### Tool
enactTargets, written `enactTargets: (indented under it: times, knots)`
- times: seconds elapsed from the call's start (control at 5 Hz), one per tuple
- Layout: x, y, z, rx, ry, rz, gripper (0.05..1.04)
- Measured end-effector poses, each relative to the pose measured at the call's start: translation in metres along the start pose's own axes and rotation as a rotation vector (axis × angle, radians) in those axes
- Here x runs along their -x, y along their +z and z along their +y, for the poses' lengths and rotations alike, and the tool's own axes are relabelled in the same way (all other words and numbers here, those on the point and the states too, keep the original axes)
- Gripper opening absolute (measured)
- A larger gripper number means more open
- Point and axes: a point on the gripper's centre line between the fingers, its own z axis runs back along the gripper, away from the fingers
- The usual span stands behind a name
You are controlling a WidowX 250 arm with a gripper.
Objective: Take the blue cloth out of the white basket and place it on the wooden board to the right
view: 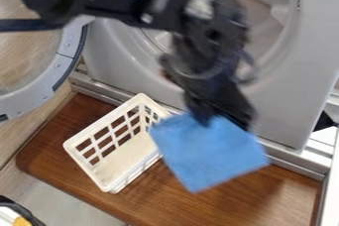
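Observation:
The black gripper hangs down in front of the washing machine's round opening, shut on the upper edge of a blue cloth. The cloth hangs flat and slightly tilted below the fingertips, over the brown wooden board. Just left of the cloth stands a white plastic basket with lattice sides; the cloth's left corner overlaps the basket's right rim in this view. The part of the basket that shows inside holds nothing.
Behind the gripper is the grey washing machine front, with its round door swung wide at the left. The brown wooden board lies in front of it. A dark-rimmed object sits at the lower left corner.

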Motion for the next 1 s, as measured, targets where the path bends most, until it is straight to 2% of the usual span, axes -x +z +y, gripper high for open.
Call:
enactTargets:
  times: [0.2,0.6,0.8,1.0]
  knots:
    - [-0.004,-0.006,-0.021,0.041,-0.043,0.015,0.05]
    - [-0.001,-0.052,-0.035,0.155,-0.087,0.158,0.066]
    - [0.001,-0.069,-0.041,0.191,-0.108,0.197,0.203]
    - [0.003,-0.076,-0.037,0.21,-0.087,0.21,0.455]
